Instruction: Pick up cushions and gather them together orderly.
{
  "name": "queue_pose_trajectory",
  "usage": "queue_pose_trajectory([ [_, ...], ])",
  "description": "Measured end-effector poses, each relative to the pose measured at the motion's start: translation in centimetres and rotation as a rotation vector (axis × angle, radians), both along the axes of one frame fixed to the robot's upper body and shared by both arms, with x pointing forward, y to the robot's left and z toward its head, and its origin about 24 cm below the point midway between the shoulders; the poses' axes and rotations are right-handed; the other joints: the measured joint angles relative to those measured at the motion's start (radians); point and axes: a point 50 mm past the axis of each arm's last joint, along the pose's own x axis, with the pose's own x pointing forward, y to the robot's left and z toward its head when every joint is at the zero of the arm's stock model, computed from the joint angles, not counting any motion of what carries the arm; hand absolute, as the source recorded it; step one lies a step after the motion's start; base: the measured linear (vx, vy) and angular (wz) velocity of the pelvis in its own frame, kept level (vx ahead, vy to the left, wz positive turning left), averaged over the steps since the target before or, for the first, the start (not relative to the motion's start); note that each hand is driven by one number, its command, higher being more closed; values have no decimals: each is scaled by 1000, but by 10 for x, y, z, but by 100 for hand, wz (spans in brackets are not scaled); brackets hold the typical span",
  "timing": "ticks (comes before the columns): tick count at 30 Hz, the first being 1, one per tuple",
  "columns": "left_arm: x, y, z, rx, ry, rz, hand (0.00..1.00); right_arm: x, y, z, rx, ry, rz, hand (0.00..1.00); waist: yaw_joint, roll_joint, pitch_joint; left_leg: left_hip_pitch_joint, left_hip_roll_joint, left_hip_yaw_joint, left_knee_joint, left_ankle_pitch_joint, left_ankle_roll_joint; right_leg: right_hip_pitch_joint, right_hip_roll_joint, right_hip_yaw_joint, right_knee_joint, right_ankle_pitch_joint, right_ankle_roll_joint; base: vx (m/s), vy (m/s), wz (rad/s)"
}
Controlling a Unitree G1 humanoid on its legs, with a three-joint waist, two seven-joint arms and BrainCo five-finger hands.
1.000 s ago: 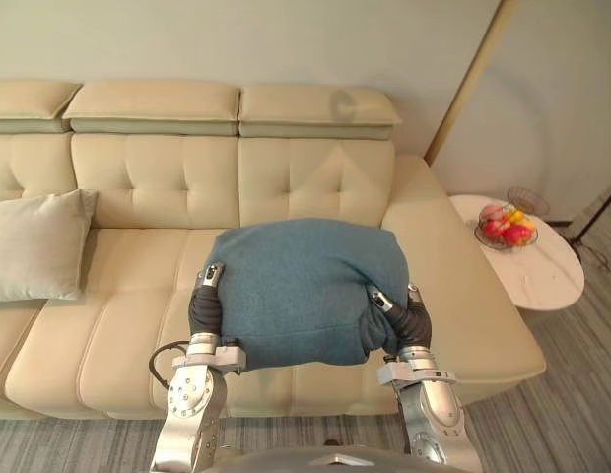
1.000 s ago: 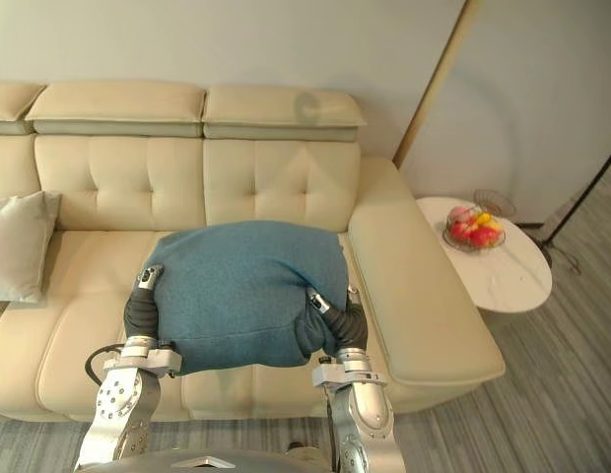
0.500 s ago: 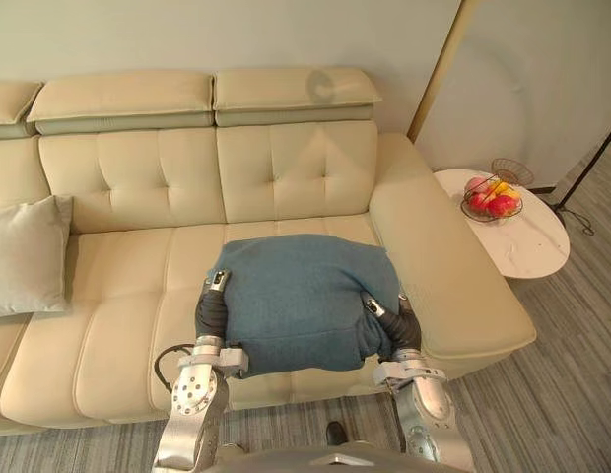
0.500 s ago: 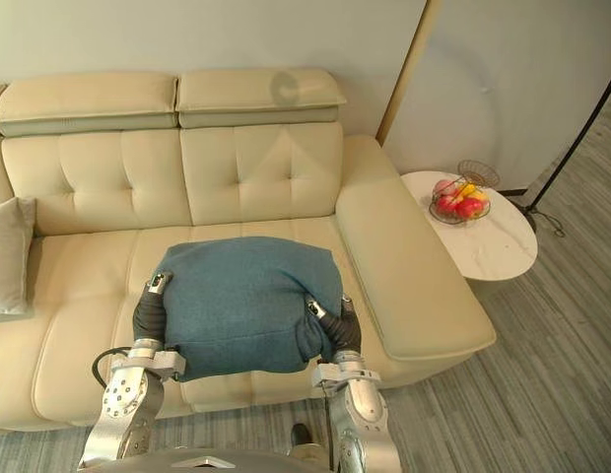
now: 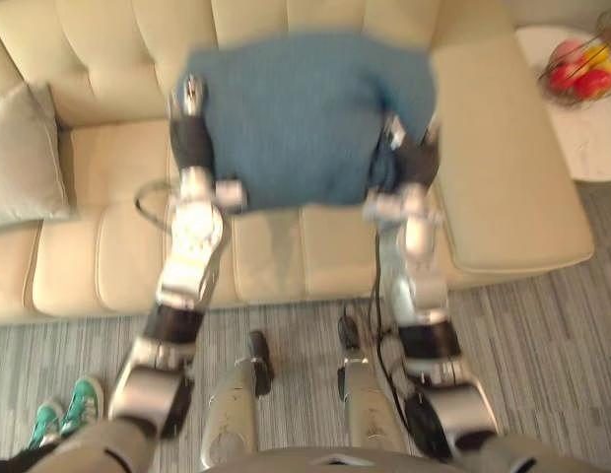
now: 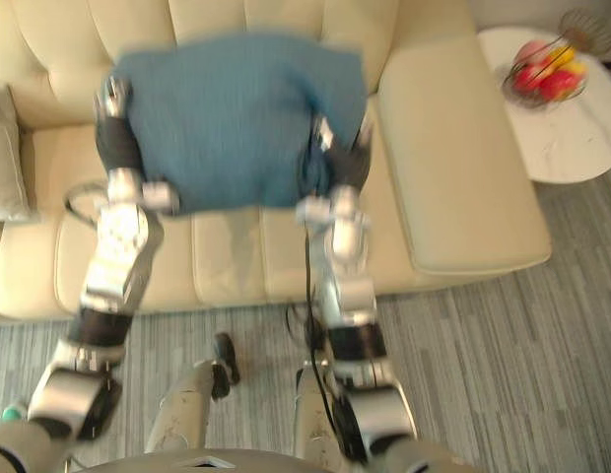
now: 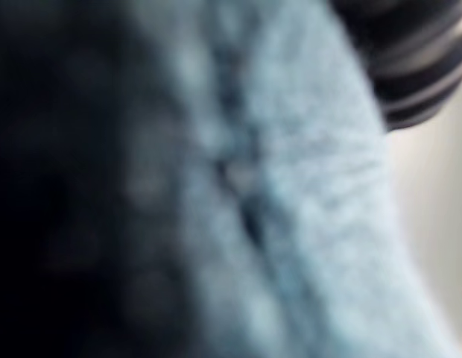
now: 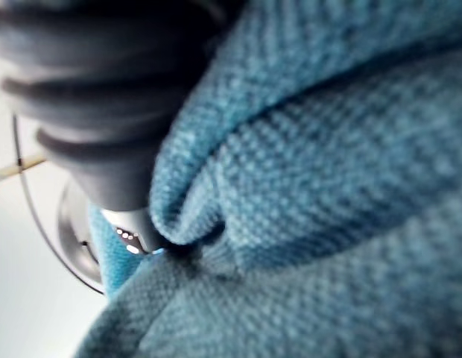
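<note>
cream sofa (image 5: 503,187) | white side table (image 5: 595,148) | fruit bowl (image 5: 579,75) | green shoes (image 5: 67,412)

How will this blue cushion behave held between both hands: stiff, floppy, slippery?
Probably soft and squashy: the blue cushion creases deeply where the right hand presses in. Likely light for its bulk, since it spans wide between that hand and the left hand without sagging much. Its coarse woven cover should resist slipping.

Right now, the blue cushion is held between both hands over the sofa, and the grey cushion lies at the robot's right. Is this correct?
No. The grey cushion lies at the robot's left, as the left eye view shows. The blue cushion is between the left hand and right hand, over the sofa.
</note>
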Motion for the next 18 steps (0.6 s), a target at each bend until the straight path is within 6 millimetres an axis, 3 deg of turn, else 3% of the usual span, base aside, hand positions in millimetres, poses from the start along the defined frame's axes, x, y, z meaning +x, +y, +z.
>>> queue_pose_trajectory([
  [1, 1, -2, 13, 1, -35, 5, 100, 0, -1, 14, 13, -40, -26, 100, -2, 3, 5, -16, -5, -4, -3, 11, 1, -18, -6, -8, 4, 2, 0, -150, -27, 38],
  [2, 0, -8, 49, 12, -138, 27, 100, -4, -3, 49, 55, -142, -94, 100, -1, 14, 27, -52, -15, -14, -20, 39, 6, -56, -13, -18, 9, 10, 2, -94, -27, 35],
  [4, -7, -15, 96, 24, -280, 53, 100, -15, -3, 93, 134, -275, -151, 100, 3, 28, 43, -108, -19, -23, -51, 89, 17, -117, -21, -33, 6, 37, 9, -64, -25, 26],
  [6, -13, -20, 131, 23, -359, 69, 100, -22, -1, 125, 192, -347, -191, 100, 5, 32, 49, -146, -19, -30, -77, 116, 13, -160, -20, -40, 3, 52, 15, -29, -28, 12],
  [8, -17, -25, 151, 17, -394, 79, 100, -27, -1, 144, 257, -381, -209, 100, 6, 40, 54, -163, -19, -39, -99, 133, 8, -182, -19, -54, 5, 52, 14, -10, -37, 15],
  [9, -24, -32, 171, 20, -435, 76, 0, -38, -4, 161, 318, -431, -243, 0, 9, 48, 77, -170, -20, -42, -123, 149, 2, -196, -18, -63, 5, 51, 13, 1, -33, 13],
  [13, -44, -40, 207, 42, -533, 113, 0, -62, -6, 191, 416, -529, -292, 0, 10, 54, 90, -223, -31, -44, -192, 199, -3, -276, -22, -67, 11, 57, 6, -3, -19, 12],
  [16, -58, -50, 233, 66, -581, 145, 0, -82, -14, 214, 472, -601, -345, 0, 13, 76, 133, -238, -38, -68, -289, 277, -35, -314, -25, -107, 12, 56, 0, -10, -5, 29],
  [18, -62, -50, 238, 60, -589, 154, 0, -88, -16, 225, 490, -620, -356, 0, 18, 76, 135, -249, -41, -69, -358, 330, -58, -352, -25, -117, 17, 53, -8, 5, -14, 21],
])
